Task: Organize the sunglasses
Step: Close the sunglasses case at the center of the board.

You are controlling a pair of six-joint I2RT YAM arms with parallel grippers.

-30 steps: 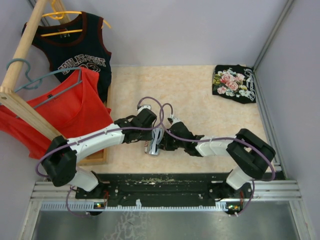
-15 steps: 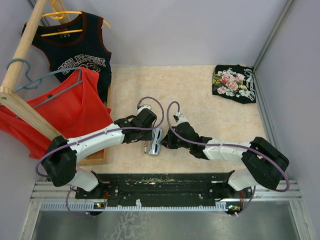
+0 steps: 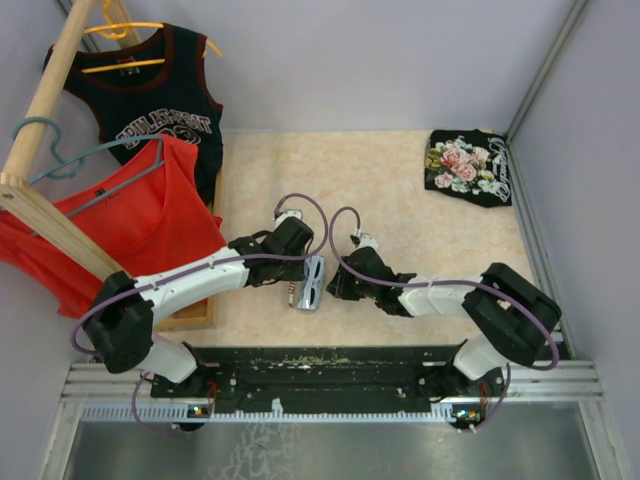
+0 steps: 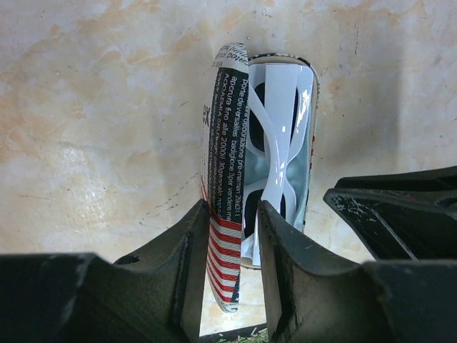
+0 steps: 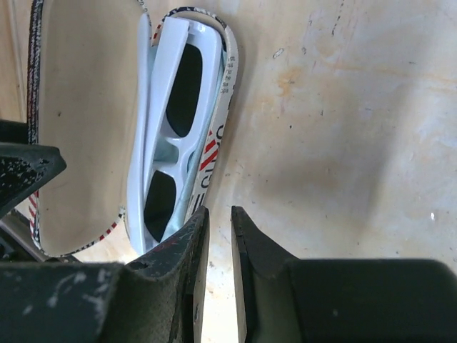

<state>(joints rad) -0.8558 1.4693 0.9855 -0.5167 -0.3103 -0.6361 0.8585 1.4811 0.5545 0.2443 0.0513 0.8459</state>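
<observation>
The white sunglasses (image 4: 275, 136) (image 5: 168, 107) lie folded inside the open flag-print case (image 3: 309, 281) in the middle of the table. The case's lid (image 4: 227, 179) stands upright between the jaws of my left gripper (image 4: 232, 221) (image 3: 303, 266), which is partly open. Its cream lining (image 5: 86, 107) faces the right wrist camera. My right gripper (image 5: 218, 221) (image 3: 336, 286) sits on the table just right of the case's near end. Its jaws are parted by a narrow gap, and only bare table shows between them.
A red top (image 3: 130, 220) and a black jersey (image 3: 160, 110) hang from a wooden rack (image 3: 45, 90) at the left. A black floral cloth (image 3: 468, 167) lies at the back right corner. Grey walls close in the table.
My right gripper's jaws have parted a little beside the case, and the right arm has shifted its elbow. The left gripper stays around the lid in the same place.
</observation>
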